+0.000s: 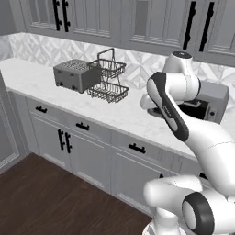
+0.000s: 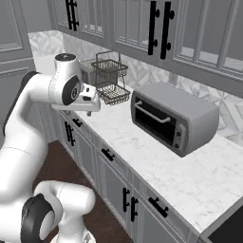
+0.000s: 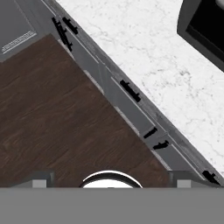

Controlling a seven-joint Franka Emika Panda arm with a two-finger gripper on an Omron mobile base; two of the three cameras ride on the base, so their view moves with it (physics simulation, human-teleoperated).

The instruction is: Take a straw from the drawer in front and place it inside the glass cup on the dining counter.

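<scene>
Broadly, we face a marble worktop (image 1: 133, 114) running over grey cabinets with upright black handles, and under its edge a row of shallow drawers, all shut. The drawer (image 1: 136, 148) with the short black bar handle sits directly in front of us, closed, so its inside is hidden. On the worktop a grey toaster oven (image 2: 174, 117) stands at the right, its dark door closed. Further left a two-tier wire basket (image 1: 107, 77) stands just beside a grey toaster (image 1: 75, 75); we cannot tell whether the basket's tiers hold anything. Our arm rises and folds over the worktop's edge, the hand pointing down at the drawer fronts and dark wood floor (image 3: 52, 118). Our gripper (image 3: 109, 183) has its fingers spread wide apart, holding nothing.
</scene>
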